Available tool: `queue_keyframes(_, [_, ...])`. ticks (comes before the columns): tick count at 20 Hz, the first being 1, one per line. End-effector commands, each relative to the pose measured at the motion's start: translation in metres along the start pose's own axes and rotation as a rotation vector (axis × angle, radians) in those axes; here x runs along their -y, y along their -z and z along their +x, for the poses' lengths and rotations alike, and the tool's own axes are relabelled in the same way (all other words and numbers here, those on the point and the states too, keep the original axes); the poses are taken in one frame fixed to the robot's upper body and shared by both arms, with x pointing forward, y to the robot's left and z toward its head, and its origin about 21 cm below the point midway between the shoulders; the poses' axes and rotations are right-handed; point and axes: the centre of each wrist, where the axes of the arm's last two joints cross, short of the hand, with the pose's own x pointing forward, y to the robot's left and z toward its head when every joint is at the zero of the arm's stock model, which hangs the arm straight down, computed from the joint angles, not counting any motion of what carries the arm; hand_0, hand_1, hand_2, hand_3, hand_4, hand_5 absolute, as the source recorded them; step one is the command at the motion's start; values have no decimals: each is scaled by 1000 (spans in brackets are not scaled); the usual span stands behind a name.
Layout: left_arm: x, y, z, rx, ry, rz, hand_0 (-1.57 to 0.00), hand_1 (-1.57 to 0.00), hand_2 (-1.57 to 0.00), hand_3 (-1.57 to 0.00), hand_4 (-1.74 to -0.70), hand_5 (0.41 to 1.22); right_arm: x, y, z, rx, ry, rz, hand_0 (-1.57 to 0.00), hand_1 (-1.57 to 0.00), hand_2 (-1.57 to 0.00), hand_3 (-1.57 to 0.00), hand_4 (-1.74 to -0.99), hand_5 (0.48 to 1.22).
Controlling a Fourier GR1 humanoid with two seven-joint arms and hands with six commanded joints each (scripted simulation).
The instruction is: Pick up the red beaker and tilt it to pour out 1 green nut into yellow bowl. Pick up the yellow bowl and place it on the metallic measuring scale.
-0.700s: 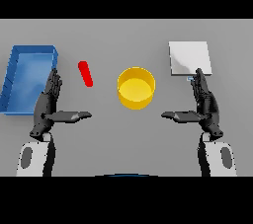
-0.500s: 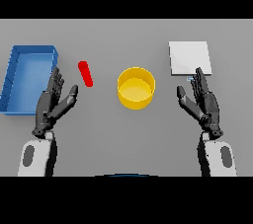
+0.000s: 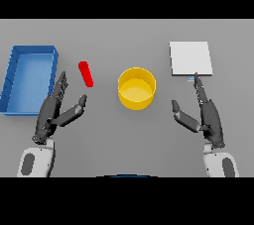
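Head view of the plain grey tabletop [image 3: 129, 135], which fills the scene; no walls or room show beyond it. The red beaker [image 3: 86, 74] stands upright left of centre. The yellow bowl [image 3: 136, 87] stands upright at the centre, mouth up. The metallic measuring scale [image 3: 191, 58], a flat pale square, sits at upper right, well apart from the bowl. A blue tray [image 3: 14, 78] lies at far left. My left robot hand [image 3: 55, 112] is released, fingers straight, just below the beaker without touching it. My right robot hand [image 3: 206, 115] is likewise released, fingertips reaching the scale's near edge.
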Motion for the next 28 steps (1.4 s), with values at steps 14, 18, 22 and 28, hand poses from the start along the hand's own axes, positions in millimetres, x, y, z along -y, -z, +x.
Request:
queue_keyframes(14, [13,73,-28,-85,16,-40,1,1,1,1,-1352,720,3,0,6,6,79,1,1,1,1,1,-1337,687])
queue_keyframes(18, [17,91,-36,-105,0,-45,1,1,1,1,-1330,714,4,4,4,-3,78,-7,1,1,1,1,-1338,688])
queue_keyframes(22, [20,111,-28,-99,16,-54,1,1,1,1,-1315,706,6,2,2,3,80,-6,1,1,1,1,-1331,687])
queue_keyframes(28, [17,126,-30,-103,16,-69,1,1,1,1,-1332,715,7,3,4,-4,81,-17,1,1,1,1,-1311,682])
